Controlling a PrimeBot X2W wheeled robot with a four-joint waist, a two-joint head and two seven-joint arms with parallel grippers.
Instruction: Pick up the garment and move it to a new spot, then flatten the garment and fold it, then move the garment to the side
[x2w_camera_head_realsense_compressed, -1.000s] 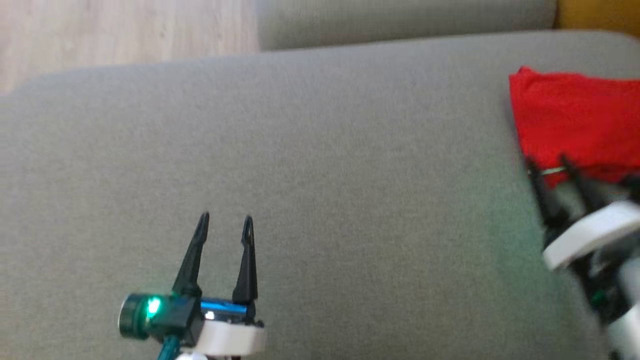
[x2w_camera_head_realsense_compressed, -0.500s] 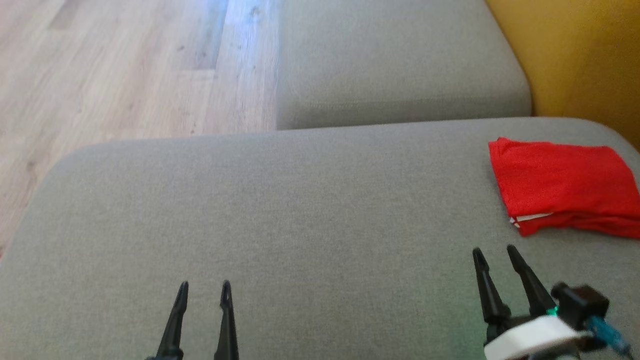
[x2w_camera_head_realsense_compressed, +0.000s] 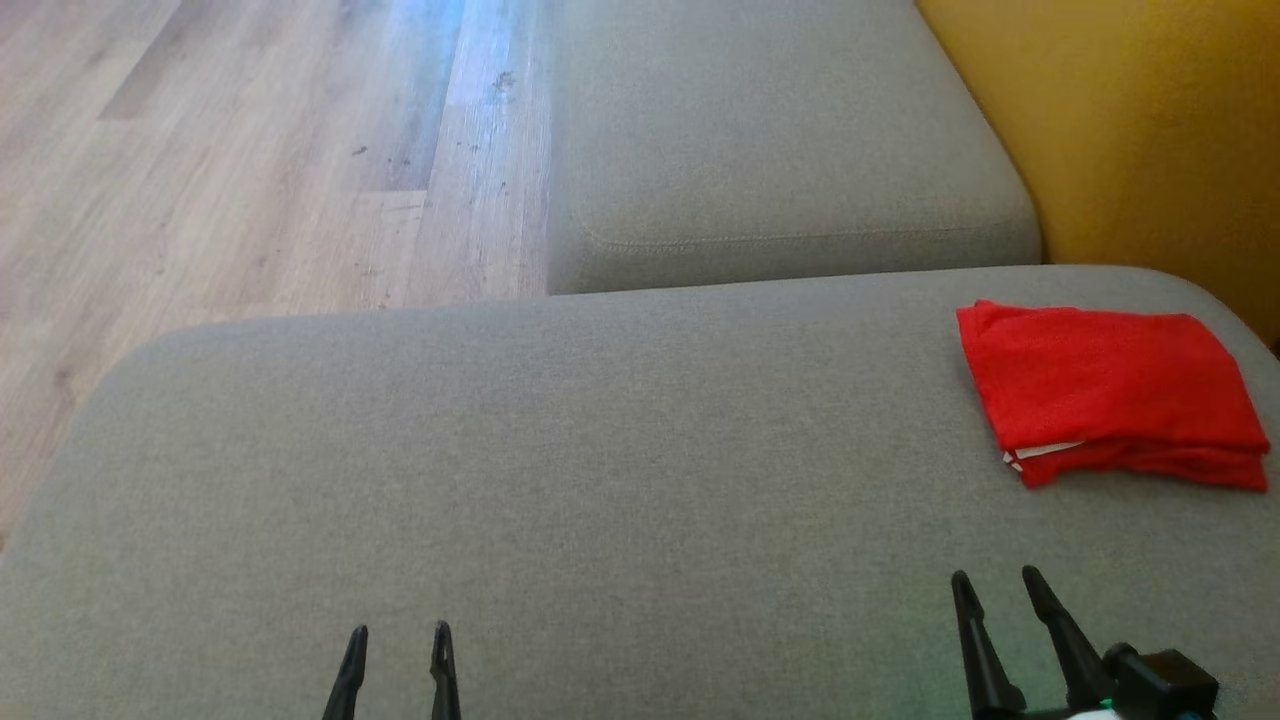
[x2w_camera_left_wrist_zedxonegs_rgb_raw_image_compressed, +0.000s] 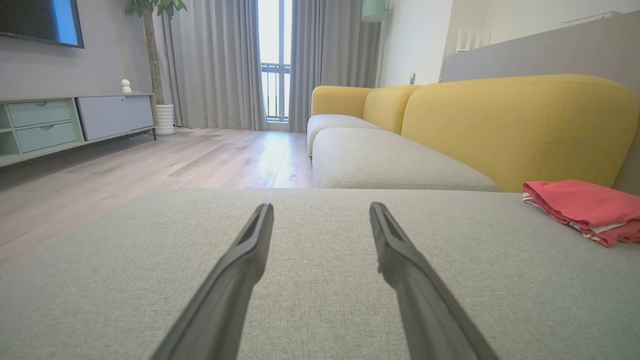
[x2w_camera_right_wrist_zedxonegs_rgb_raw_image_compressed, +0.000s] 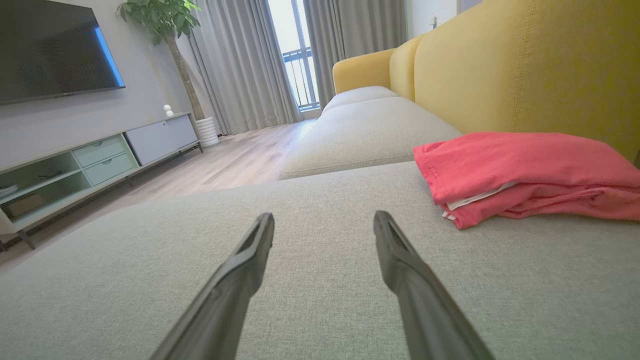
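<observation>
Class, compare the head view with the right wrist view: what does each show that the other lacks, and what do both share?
Head view, not right wrist: the left end effector, open. Right wrist, not head: television, potted plant, curtains, cabinet. Both: the folded red garment on the grey cushion, open right end effector, yellow backrest, wooden floor.

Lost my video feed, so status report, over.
Left tool open, empty. Right tool open, empty. Red garment folded, resting at right end of grey cushion. Nothing between it and right tool.
</observation>
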